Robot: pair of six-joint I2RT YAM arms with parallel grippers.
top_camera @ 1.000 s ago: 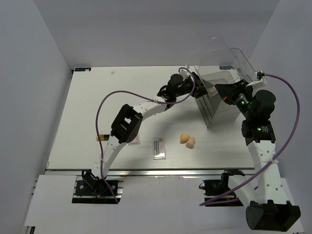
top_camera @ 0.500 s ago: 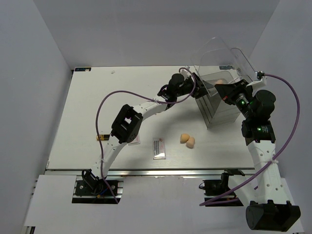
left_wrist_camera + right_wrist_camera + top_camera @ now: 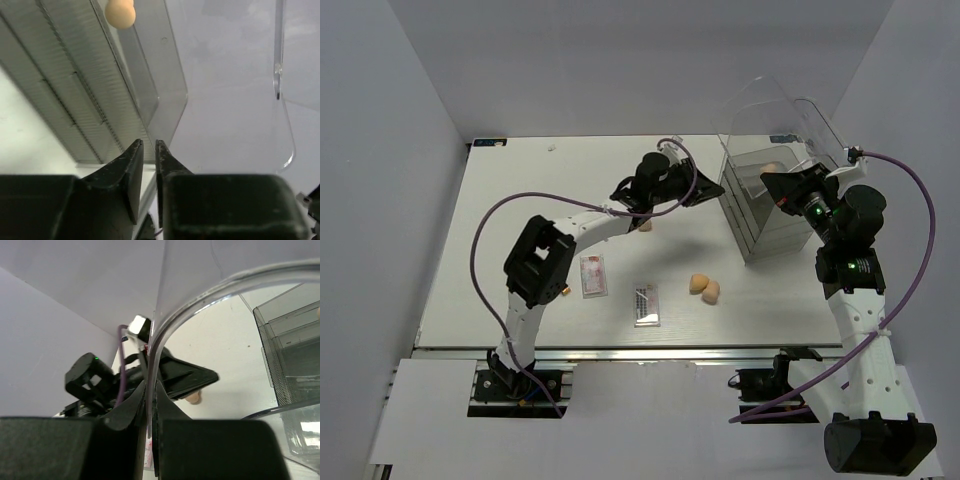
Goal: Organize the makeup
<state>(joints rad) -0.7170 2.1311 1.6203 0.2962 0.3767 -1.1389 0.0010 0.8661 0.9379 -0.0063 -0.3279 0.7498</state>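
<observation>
The left gripper is hovering near the clear drawer box, its jaws drawn nearly together and holding nothing. The right gripper is pinching the box's raised lid. One peach sponge is lying in the top compartment. Two more sponges are resting together on the table. They are probably light and squashy, so a gentle squeeze across the middle looks best.

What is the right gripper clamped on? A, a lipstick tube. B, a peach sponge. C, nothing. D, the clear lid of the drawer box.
D: the right gripper pinches the curved edge of the clear lid, which stands raised above the drawer box.
</observation>
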